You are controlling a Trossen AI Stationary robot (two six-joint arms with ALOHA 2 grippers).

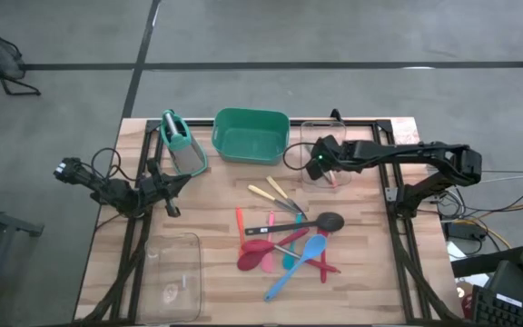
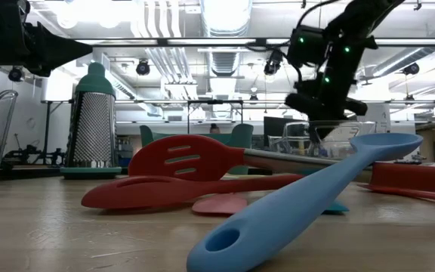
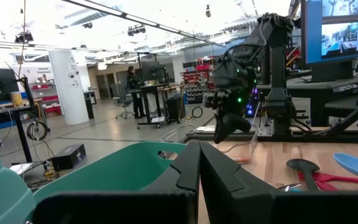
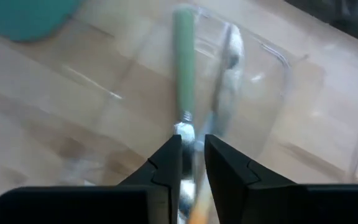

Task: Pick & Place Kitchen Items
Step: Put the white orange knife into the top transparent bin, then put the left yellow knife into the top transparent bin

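Green-handled utensil [image 4: 184, 56], one: it lies in the clear bin [image 1: 323, 136], below your right gripper. Left gripper [image 3: 199, 163] clenched, empty, beside one grater [image 1: 182, 145]. One blue spoon [image 1: 300, 261] mid-table.

Both arms are dark and jointed, with black cables looping off them. The right arm [image 1: 425, 159] shows small green lights glowing near its wrist. The left arm [image 1: 116, 189] ends in blocky black fingers [image 3: 185, 180] with angled, wedge-shaped tips.
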